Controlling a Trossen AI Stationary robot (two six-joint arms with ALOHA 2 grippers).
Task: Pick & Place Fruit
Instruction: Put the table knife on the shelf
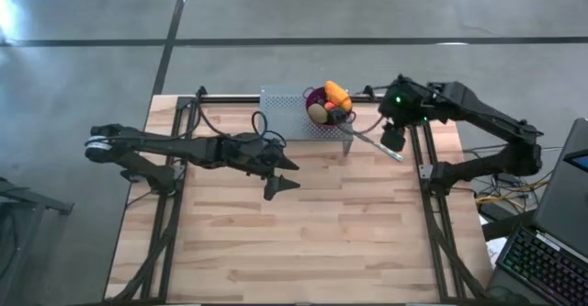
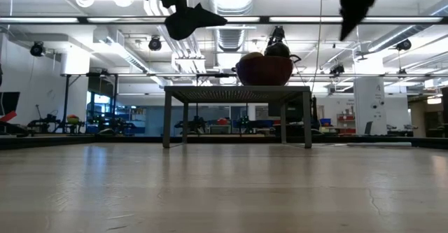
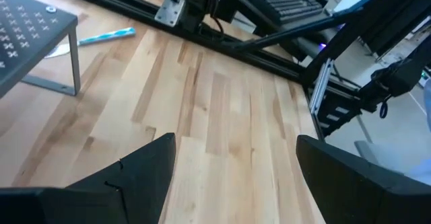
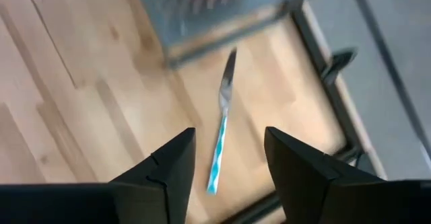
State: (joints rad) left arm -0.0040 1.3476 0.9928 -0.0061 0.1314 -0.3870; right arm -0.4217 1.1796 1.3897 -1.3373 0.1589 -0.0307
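Pale wood-plank table (image 1: 303, 223), concrete floor (image 1: 83, 76)

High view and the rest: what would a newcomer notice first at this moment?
The purple bowl heaped with fruit stands on a small perforated metal stand at the table's far edge. Beside that stand a knife with a striped blue handle lies on the wood, the right tool hanging open above it. The left tool hovers open over the bare middle of the table.
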